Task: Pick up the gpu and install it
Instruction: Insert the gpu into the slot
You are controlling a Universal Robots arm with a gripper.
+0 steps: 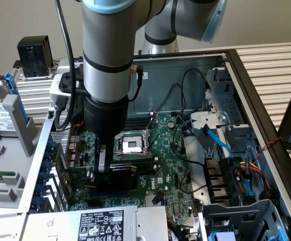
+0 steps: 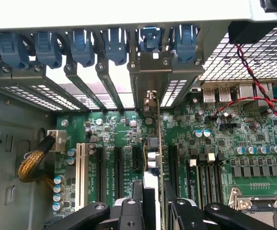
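My gripper [image 1: 101, 173] reaches down into the open computer case and is shut on the gpu [image 1: 122, 171], a short card with a black shroud. The card stands on edge over the expansion slots of the green motherboard [image 1: 170, 165], beside the CPU socket [image 1: 132, 144]. In the wrist view the gpu [image 2: 153, 143] appears edge-on between my gripper's [image 2: 156, 203] black fingers [image 2: 143, 199]. Its metal end bracket [image 2: 150, 72] sits against the case's rear slot openings. Whether the card's edge is seated in the slot is hidden.
Blue slot latches [image 2: 81, 45] line the rear wall. A white slot [image 2: 82, 167] and black slots lie beside the card. Red and black wires [image 2: 253, 81] cross the board. A power supply [image 1: 115, 221], blue cables [image 1: 218, 140] and a drive cage [image 1: 235, 216] crowd the case.
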